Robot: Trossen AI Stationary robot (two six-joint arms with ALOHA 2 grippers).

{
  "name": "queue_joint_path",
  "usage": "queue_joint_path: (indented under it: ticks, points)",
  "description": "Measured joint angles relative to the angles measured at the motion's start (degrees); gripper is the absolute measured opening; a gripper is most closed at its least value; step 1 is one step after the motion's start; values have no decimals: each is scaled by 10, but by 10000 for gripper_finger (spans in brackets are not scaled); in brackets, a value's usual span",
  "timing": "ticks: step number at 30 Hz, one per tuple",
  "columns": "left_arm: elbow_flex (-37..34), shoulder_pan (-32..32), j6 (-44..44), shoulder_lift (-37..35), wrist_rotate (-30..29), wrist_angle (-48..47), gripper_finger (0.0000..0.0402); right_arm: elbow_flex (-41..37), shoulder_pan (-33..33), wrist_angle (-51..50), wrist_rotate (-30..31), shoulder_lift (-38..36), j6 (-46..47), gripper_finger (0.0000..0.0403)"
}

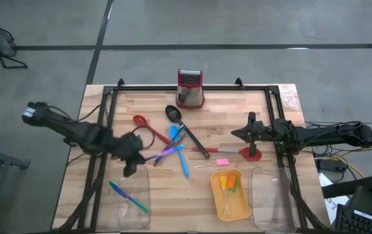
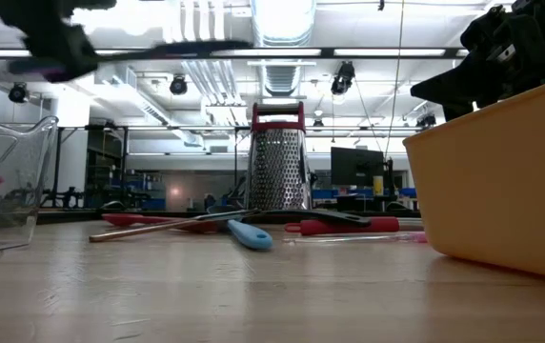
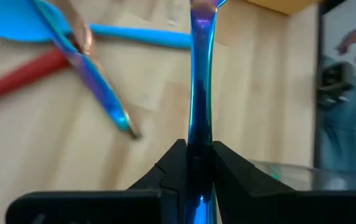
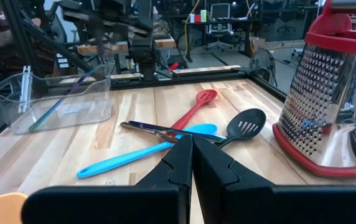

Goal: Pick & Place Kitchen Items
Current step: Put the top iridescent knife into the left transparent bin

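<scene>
Wooden table (image 1: 264,195), industrial hall, box grater (image 1: 190,88)

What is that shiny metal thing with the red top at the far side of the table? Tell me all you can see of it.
It is a box grater: perforated, shiny metal walls that widen downward, a red handle on top and a red rim at the base. It stands upright on the wooden table at the middle of the far edge. Nothing touches it; the black slotted spoon lies just in front, apart.
</scene>
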Motion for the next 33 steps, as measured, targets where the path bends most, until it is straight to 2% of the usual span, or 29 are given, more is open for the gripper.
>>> queue_joint_path:
  ticks: [4,8,11,15,19,23,33]
  points:
    - [0,-125,-100,-1,-50,-1,55,0,0,0,0,0,0,9]
    - [0,-248,-161,14,-104,-1,55,0,0,0,0,0,0,8]
    - [0,-325,-156,28,-117,-1,55,0,0,0,0,0,0,8]
    - [0,-400,-100,45,-180,-2,55,0,0,0,0,0,0,8]
    - [0,-433,29,61,-247,-21,55,0,0,0,0,0,0,8]
    - [0,-432,88,65,-257,-50,55,0,0,0,0,0,0,8]
    - [0,-434,133,78,-239,-109,57,0,0,0,0,0,0,8]
